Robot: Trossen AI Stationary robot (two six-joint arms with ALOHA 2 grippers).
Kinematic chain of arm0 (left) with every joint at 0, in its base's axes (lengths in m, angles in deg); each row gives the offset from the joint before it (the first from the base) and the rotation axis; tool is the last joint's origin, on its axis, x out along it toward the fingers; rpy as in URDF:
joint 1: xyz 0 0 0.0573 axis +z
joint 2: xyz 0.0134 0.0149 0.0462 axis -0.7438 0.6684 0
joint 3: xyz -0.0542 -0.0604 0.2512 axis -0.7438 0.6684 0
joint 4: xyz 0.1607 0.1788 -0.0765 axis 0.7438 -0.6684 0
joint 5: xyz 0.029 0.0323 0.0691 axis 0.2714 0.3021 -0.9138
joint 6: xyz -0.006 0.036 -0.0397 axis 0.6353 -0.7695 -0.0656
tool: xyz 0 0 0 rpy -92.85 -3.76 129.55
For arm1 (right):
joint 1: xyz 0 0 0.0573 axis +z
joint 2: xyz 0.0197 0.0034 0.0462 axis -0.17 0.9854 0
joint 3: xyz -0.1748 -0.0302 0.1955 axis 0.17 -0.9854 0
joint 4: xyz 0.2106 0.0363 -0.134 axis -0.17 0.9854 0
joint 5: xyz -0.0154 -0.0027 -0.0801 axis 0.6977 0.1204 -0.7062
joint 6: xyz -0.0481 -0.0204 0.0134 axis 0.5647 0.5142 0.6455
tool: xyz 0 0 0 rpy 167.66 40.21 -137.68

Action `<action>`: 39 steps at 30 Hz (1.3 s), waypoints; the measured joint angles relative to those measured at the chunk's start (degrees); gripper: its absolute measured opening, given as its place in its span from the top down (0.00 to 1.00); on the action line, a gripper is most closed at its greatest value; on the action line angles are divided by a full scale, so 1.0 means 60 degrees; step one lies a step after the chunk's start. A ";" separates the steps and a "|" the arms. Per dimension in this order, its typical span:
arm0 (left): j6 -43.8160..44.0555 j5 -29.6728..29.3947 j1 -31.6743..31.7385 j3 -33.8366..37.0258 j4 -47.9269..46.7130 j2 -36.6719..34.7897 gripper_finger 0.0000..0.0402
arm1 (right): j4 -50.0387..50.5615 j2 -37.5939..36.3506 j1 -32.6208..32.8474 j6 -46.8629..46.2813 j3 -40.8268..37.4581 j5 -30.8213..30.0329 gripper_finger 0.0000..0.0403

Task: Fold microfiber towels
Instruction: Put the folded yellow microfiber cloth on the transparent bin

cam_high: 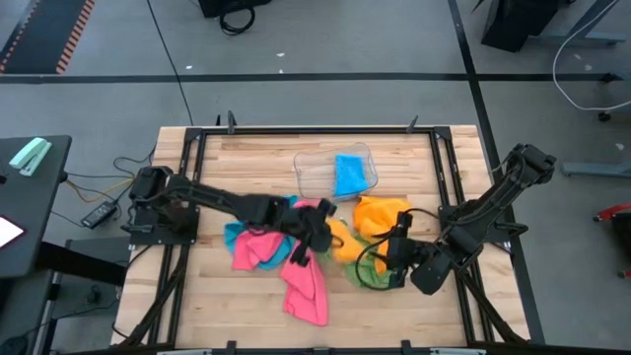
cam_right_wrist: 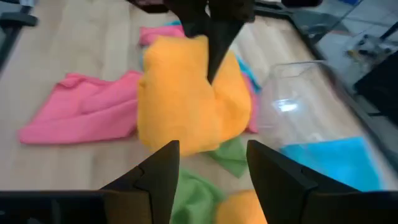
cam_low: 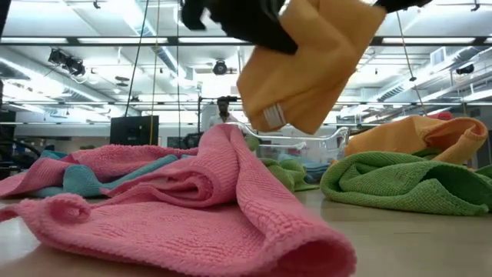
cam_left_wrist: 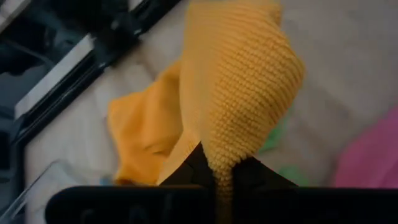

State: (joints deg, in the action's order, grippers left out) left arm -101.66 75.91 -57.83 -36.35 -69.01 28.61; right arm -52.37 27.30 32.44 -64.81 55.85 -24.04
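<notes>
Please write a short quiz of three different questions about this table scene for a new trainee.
1. True or false: the left gripper is shut on the lifted orange microfiber towel.
2. Which colour is the folded towel in the clear plastic tray? A pink, B blue, C green.
3. Fill in: the right gripper has its fingers ____ and holds nothing.

Key: 1 true; 2 B, the blue folded towel; 3 open.

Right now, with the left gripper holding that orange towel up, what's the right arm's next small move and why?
Probably ease the right gripper forward to catch the hanging lower edge of the orange towel. The left gripper is shut on the towel's top, the cloth dangles clear of the table, and the right fingers stand open facing it with nothing between them.
</notes>
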 joint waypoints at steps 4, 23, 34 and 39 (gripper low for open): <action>-0.0337 0.0177 0.0877 0.0000 0.0379 0.0004 0.96 | 0.0025 -0.0603 -0.0231 0.0419 -0.0342 -0.0244 0.55; -0.5612 0.0709 0.3618 -0.0627 0.2289 0.0851 0.95 | -0.1261 -0.3253 -0.1583 0.1601 -0.2342 -0.0404 0.60; -0.9087 0.1417 0.4466 -0.0619 0.3114 0.2127 0.95 | -0.1287 -0.3226 -0.1580 0.1530 -0.2342 -0.0484 0.60; -1.0974 0.2160 0.4651 -0.0627 0.3403 0.2555 0.96 | -0.1293 -0.3226 -0.1583 0.1512 -0.2342 -0.0761 0.60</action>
State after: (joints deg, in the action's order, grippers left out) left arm -167.50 88.87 -29.92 -40.11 -48.59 43.94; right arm -60.13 7.94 22.94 -55.73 41.80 -28.61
